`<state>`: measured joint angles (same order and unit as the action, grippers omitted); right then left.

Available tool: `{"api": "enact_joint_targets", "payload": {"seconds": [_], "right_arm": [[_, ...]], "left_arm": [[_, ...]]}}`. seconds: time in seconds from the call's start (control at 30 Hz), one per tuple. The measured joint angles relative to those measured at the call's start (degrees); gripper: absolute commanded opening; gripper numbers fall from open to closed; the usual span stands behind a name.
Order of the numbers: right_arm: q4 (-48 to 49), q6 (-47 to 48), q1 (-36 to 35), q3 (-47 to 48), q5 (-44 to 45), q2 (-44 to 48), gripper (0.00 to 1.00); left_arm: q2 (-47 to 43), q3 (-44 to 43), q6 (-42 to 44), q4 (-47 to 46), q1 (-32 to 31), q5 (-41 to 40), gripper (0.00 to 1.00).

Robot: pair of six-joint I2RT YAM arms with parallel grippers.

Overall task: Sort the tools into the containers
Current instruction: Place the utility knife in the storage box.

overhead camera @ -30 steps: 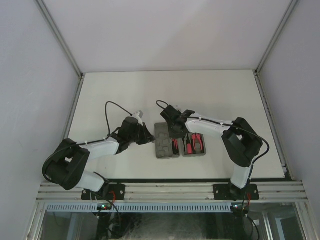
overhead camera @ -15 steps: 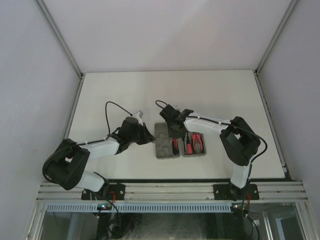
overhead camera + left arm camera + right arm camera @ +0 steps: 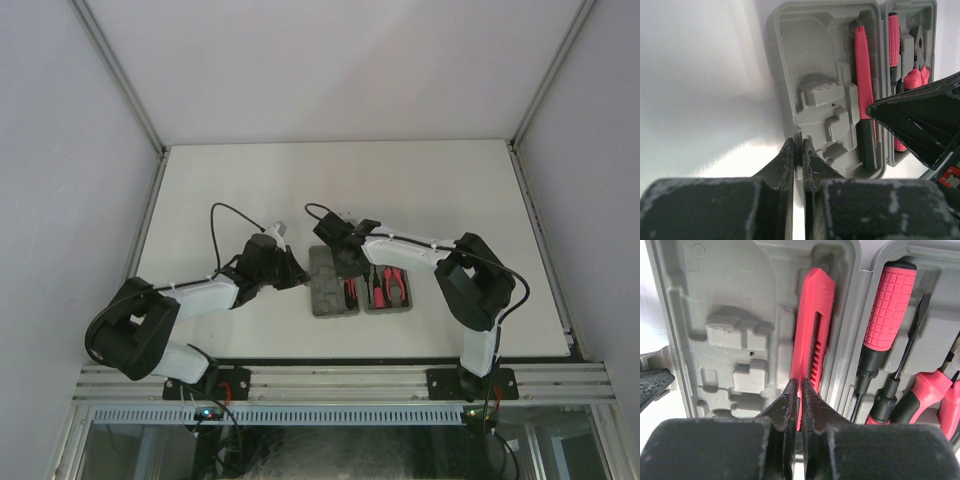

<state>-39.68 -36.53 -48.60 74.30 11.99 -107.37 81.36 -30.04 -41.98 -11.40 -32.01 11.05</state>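
Note:
Two grey containers lie side by side: the left tray (image 3: pixel 325 285) and the right tray (image 3: pixel 390 309). My left gripper (image 3: pixel 797 147) is shut on the left tray's (image 3: pixel 810 45) near-left rim. A red utility knife (image 3: pixel 812 325) lies in that tray's (image 3: pixel 730 285) right-hand recess. My right gripper (image 3: pixel 800 385) hangs at the knife's middle, shut, with nothing seen between its fingers. In the right tray (image 3: pixel 940 255) lie a red-handled screwdriver (image 3: pixel 887 305), a thin screwdriver (image 3: pixel 910 340) and red-handled pliers (image 3: pixel 935 390). From above, the left gripper (image 3: pixel 303 277) and right gripper (image 3: pixel 345 268) flank the left tray.
The trays sit near the table's front edge (image 3: pixel 330 360). The right gripper's dark body (image 3: pixel 920 120) crosses the left wrist view over the trays. White walls and metal posts (image 3: pixel 160 150) enclose the table on three sides.
The right gripper's jaws have closed the last bit, and its arm has shifted slightly left over the left tray. The left arm and the trays have not moved.

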Motion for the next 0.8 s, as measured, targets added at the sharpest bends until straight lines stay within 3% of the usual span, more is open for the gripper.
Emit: {"api": "enact_joint_targets", "payload": {"seconds": [0.8], "right_arm": [[2.4,-0.94,-1.49,-1.62,1.88,-1.01,0.0]], "left_arm": [[-0.02,0.0,0.0,0.09,0.11,0.11,0.0]]}}
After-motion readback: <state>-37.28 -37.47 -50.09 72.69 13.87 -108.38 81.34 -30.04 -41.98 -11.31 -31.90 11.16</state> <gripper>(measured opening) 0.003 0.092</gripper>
